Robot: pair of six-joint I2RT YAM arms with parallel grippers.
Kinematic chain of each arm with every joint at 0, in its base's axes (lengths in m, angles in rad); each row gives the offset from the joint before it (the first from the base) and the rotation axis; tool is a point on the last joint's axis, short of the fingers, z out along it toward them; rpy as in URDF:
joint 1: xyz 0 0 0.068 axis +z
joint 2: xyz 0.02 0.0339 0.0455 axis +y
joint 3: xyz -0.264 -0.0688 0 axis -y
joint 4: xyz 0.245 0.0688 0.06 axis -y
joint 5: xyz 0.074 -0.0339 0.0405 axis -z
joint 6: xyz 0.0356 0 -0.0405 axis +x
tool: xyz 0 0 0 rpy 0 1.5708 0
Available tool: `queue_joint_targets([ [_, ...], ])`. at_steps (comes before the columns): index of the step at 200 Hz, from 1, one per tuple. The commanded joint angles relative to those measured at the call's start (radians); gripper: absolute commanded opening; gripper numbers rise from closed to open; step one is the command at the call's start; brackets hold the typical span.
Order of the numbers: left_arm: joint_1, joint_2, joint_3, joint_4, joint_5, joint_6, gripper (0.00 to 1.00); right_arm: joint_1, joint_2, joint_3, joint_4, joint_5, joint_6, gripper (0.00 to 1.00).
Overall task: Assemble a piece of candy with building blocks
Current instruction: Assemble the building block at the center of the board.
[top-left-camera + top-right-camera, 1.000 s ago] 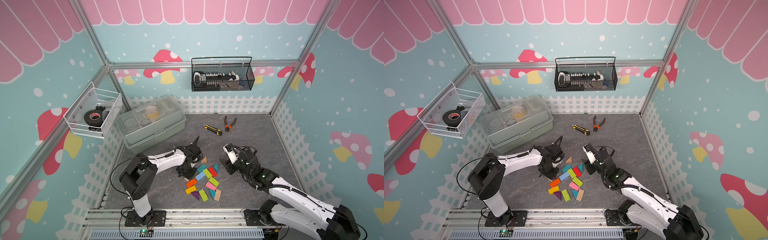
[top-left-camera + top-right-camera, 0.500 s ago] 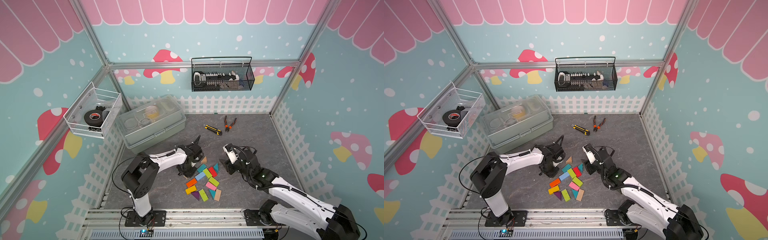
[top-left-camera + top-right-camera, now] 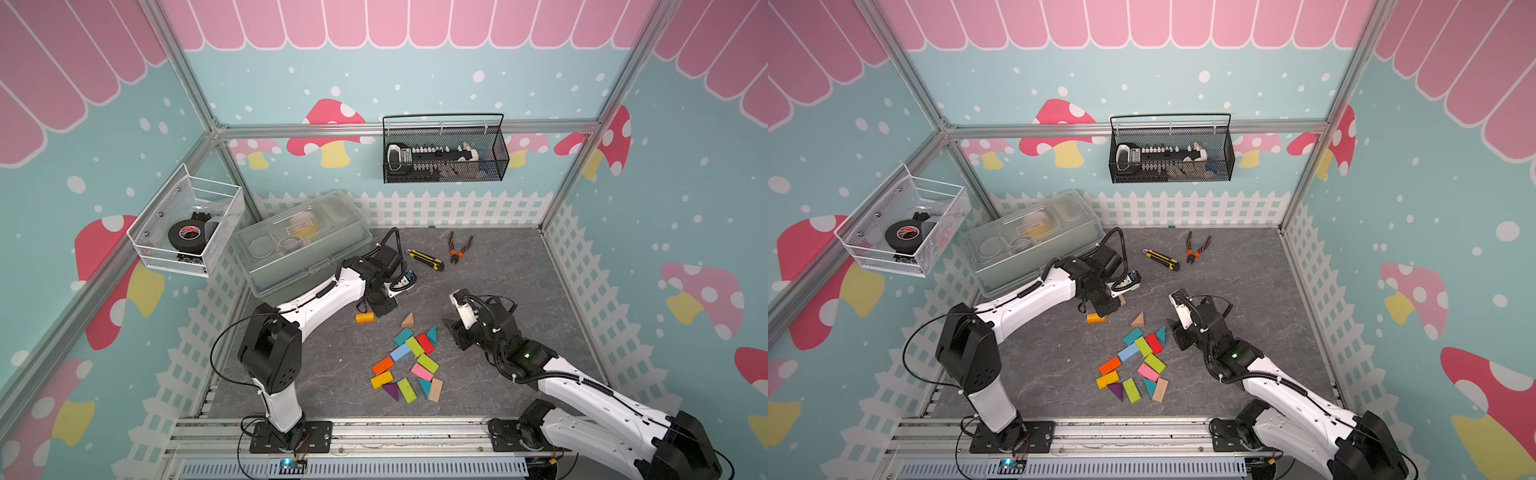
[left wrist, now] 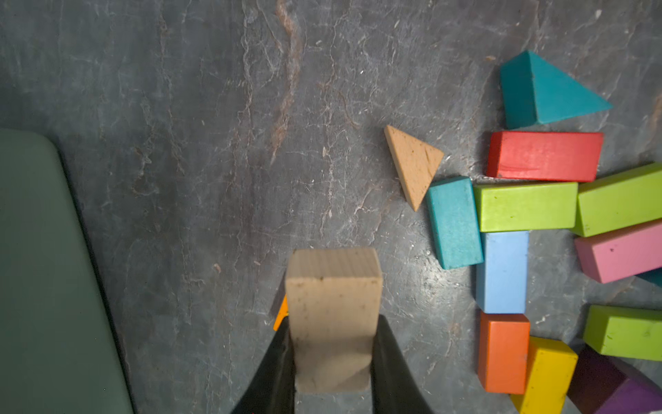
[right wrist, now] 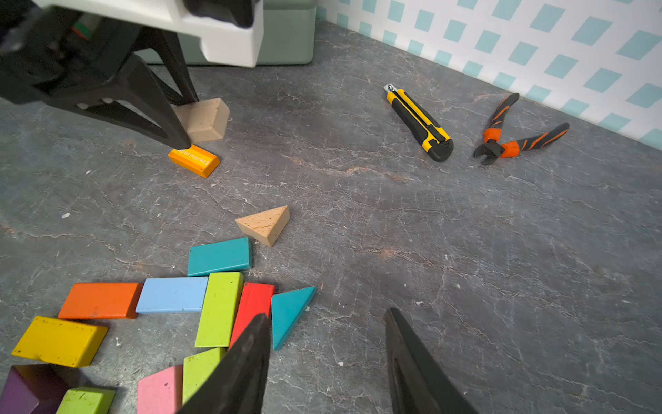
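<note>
One tan block (image 4: 333, 315) clamped by left gripper (image 4: 333, 358) | right gripper (image 5: 326, 362) parted, empty | bare floor (image 5: 465, 251) beyond.

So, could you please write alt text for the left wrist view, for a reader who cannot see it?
The left gripper is shut on a plain tan block just above a dark grey table. A tan triangular wedge lies apart, and beyond it teal, red, green, blue, pink, orange, yellow and purple blocks lie clustered.
</note>
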Motion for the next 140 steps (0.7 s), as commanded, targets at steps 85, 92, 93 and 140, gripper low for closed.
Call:
queue_joint_targets([
  [85,0.051,0.228,0.115,-0.070,0.084,0.378,0.07,-0.004,0.025,-0.002,0.015,0.037,0.016,0.53],
  [92,0.054,0.235,0.115,-0.072,0.087,0.385,0.07,-0.003,0.028,-0.002,0.015,0.036,0.016,0.53],
  [93,0.054,0.236,0.115,-0.072,0.087,0.386,0.07,-0.004,0.029,-0.002,0.015,0.036,0.015,0.53],
  [140,0.059,0.286,0.115,-0.074,0.047,0.412,0.08,-0.003,0.040,0.000,0.015,0.041,0.007,0.53],
])
